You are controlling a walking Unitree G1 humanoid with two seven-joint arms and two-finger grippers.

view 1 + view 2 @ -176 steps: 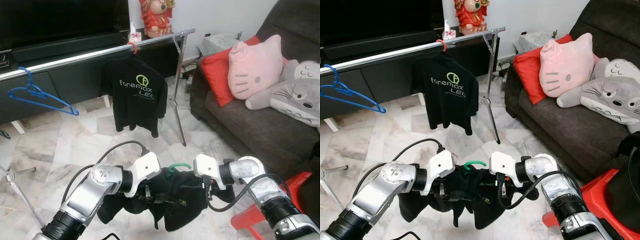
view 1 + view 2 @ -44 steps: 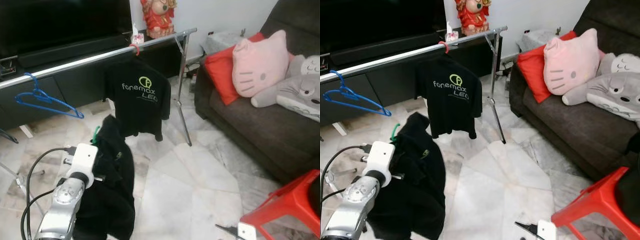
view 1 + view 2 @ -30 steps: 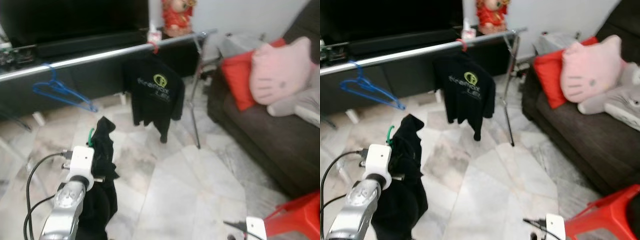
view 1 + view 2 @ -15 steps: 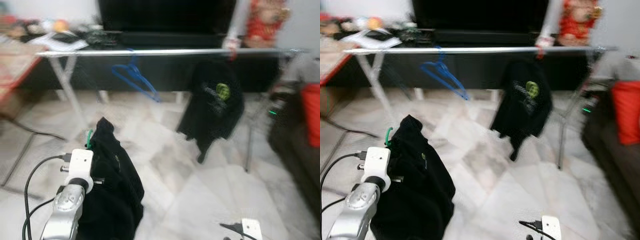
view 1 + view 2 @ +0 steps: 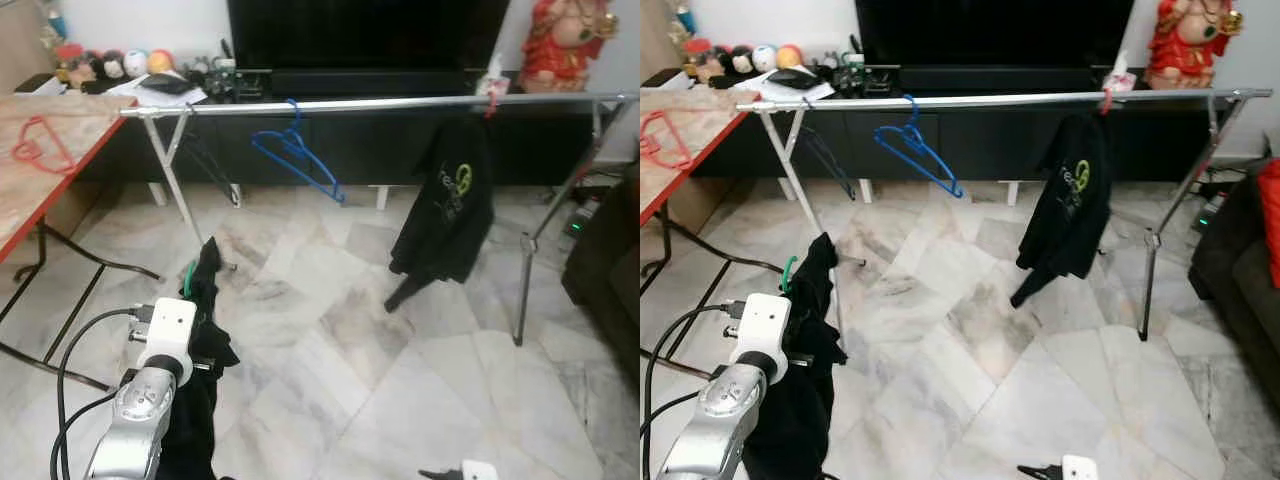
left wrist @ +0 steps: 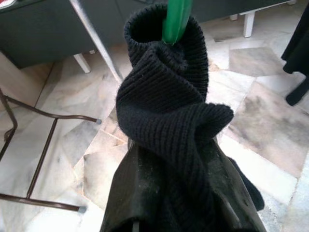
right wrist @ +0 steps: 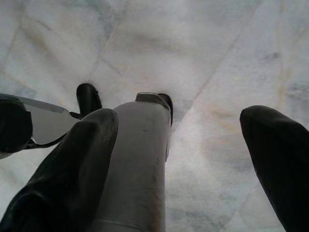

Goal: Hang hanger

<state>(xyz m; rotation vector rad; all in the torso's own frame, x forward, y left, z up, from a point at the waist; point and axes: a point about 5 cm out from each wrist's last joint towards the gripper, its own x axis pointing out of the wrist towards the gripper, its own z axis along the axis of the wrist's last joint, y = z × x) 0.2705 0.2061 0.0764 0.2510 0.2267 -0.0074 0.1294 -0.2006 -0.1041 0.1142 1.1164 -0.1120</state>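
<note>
- Carrying step: the left gripper point(image 5: 197, 345) is clamped on a black garment point(image 6: 169, 135) threaded on a green hanger point(image 6: 176, 21).
- Right gripper point(image 7: 178, 145): fingers spread, nothing held.
- Next, the hook must be raised over the rail point(image 5: 370, 103).

Even, soft indoor light fills both head views, and they are sharp, with no motion blur. The marble floor point(image 5: 400, 350) shows pale sheen but no hard glare; shadows under the clothes rail point(image 5: 380, 103) are faint. Behind the rail the television point(image 5: 990, 30) is a dark block. In the right wrist view the near fingers point(image 7: 63, 159) are out of focus.
</note>
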